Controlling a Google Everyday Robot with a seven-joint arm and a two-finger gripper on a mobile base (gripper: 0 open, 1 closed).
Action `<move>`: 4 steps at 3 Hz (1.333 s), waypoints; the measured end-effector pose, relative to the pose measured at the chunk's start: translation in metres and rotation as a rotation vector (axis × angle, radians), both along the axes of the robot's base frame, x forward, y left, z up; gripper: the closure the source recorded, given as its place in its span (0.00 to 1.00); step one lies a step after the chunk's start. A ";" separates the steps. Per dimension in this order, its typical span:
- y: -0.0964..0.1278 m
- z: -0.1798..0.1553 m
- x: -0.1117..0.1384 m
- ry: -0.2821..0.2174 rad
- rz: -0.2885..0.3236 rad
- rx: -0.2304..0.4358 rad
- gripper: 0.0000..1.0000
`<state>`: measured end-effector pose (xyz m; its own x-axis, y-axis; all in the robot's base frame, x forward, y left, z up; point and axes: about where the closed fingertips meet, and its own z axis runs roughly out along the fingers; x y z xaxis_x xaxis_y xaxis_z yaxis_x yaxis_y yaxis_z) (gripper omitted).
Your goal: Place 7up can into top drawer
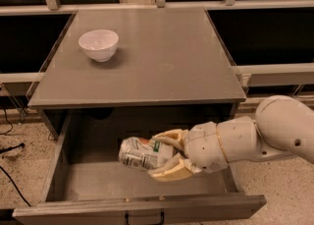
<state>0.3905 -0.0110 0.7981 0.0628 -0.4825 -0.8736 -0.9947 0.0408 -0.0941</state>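
The top drawer point(59, 170) of the grey cabinet stands pulled open, its front panel at the bottom edge of the view with a dark handle point(144, 217) at its centre. The gripper point(164, 156) reaches in from the right over the open drawer, shut on the 7up can point(140, 154). The can is silvery-white with green and red marks, dented, and lies on its side between the cream fingers point(169, 171), inside the drawer space a little above its floor.
A white round bowl point(98, 44) sits on the cabinet top point(162, 57) at the back left. Dark window frames run behind the cabinet. Cables lie on the speckled floor point(14, 170) at the left. The white arm point(274, 133) comes in from the right.
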 end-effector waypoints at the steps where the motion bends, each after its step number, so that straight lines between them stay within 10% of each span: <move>1: 0.003 -0.025 0.004 -0.006 0.020 -0.038 1.00; 4: 0.022 -0.087 0.034 -0.077 0.104 -0.107 1.00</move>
<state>0.4250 0.0113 0.7110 0.1819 -0.5598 -0.8084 -0.9828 -0.0766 -0.1680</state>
